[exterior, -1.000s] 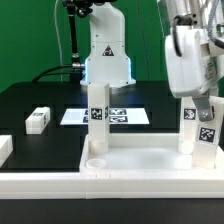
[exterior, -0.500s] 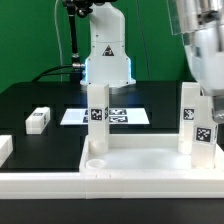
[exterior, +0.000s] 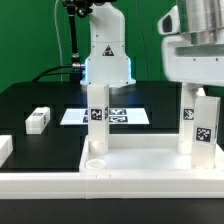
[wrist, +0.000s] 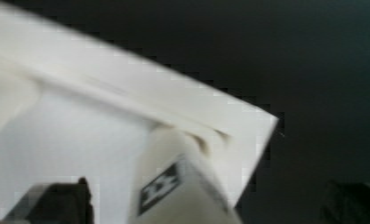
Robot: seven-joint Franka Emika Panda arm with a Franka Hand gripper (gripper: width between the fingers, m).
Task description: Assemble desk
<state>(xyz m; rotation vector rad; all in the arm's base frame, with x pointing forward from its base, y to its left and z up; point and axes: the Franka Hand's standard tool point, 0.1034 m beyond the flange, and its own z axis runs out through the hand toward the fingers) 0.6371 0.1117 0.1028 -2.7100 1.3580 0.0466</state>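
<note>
Resting on the black table (exterior: 40, 95): one large white plastic rectangular desk panel (exterior: 135, 160) with raised rim, at six o'clock in the exterior view. Two short white square tagged legs stand upright in its far corners, one (exterior: 97, 125) at centre, one (exterior: 200, 124) at three o'clock. Two loose white legs (exterior: 37, 120) (exterior: 5, 148) lie at nine o'clock. Flat white marker board (exterior: 72, 116) lies behind the panel. Gripper (wrist: 217, 205) hangs above the three o'clock leg, fingers (wrist: 61, 200) spread apart, holding nothing.

Even bright light outside; wrist view blurry, perhaps defocused
</note>
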